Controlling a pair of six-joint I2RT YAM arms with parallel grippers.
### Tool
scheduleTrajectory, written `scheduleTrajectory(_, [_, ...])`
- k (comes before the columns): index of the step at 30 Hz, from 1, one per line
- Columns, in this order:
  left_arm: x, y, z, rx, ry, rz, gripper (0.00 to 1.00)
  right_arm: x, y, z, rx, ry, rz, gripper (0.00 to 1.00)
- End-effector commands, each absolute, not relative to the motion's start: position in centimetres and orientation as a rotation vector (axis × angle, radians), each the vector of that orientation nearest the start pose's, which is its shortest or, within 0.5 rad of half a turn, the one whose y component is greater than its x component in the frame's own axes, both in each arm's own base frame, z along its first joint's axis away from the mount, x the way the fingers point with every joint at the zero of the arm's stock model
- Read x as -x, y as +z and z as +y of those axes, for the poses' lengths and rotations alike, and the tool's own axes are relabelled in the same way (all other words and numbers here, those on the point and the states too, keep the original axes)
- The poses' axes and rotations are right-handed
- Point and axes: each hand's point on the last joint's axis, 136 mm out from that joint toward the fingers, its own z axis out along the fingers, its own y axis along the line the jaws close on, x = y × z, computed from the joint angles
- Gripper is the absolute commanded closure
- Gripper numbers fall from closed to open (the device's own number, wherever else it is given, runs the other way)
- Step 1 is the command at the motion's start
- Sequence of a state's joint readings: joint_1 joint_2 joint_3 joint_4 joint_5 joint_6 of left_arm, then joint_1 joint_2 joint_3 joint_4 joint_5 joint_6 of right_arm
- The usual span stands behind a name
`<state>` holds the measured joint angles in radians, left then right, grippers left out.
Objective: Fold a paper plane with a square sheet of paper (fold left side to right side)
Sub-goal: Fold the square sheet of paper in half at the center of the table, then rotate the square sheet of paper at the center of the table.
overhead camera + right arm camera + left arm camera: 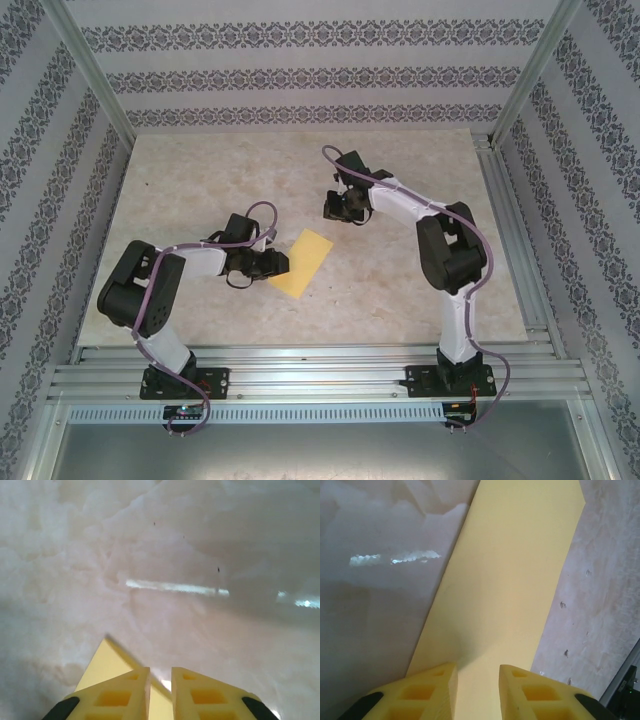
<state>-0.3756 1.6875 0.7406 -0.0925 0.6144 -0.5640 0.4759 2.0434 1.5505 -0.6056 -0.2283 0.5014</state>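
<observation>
Nearest in the left wrist view, the left hand (478, 672) shows two yellow fingers (435, 690) standing apart, cut off by the bottom edge. The yellow paper (510, 580) lies flat in the gap between them. Its near end is hidden beneath the fingertips and its far end is clipped by the top edge. From above, the paper is a narrow strip lying slantwise on the marbled desk (400, 290), with the left hand at its near-left end. The right hand (160, 672) has a thin slit between its fingers. One paper corner pokes out behind them, and whether they touch it is hard to make out. Glare streaks blur the desk surface.
</observation>
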Motion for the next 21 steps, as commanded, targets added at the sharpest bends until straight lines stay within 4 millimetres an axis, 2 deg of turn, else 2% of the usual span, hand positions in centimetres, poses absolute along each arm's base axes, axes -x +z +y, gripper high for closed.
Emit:
scheduleTrajectory(1, [-29.3, 5.9, -23.0, -0.003, -1.157, 2.707, 0.64, -40.6, 10.1, 25.1, 0.080, 0.583, 2.689, 0.76])
scheduleTrajectory(5, [-30.6, 10.8, -23.4, -0.067, -1.155, 2.614, 0.47, -37.5, 9.6, 22.9, 0.078, 0.561, 2.702, 0.67])
scheduleTrajectory(8, [-30.8, 12.2, -22.5, -0.067, -1.067, 2.607, 0.37, -35.4, 8.5, 21.9, 0.064, 0.562, 2.727, 0.63])
scheduleTrajectory(10, [-30.6, 11.5, -21.8, -0.054, -1.011, 2.639, 0.34, -34.3, 7.7, 21.6, 0.051, 0.583, 2.736, 0.62])
scheduleTrajectory(12, [-30.3, 9.8, -21.3, -0.041, -0.973, 2.690, 0.34, -33.1, 6.8, 21.3, 0.040, 0.592, 2.752, 0.59])
scheduleTrajectory(15, [-30.3, 7.4, -21.0, -0.004, -0.940, 2.744, 0.35, -32.1, 6.1, 21.2, 0.040, 0.602, 2.768, 0.58])
scheduleTrajectory(21, [-30.3, 3.9, -20.4, 0.056, -0.868, 2.818, 0.39, -30.4, 5.4, 21.1, 0.030, 0.639, 2.794, 0.58])
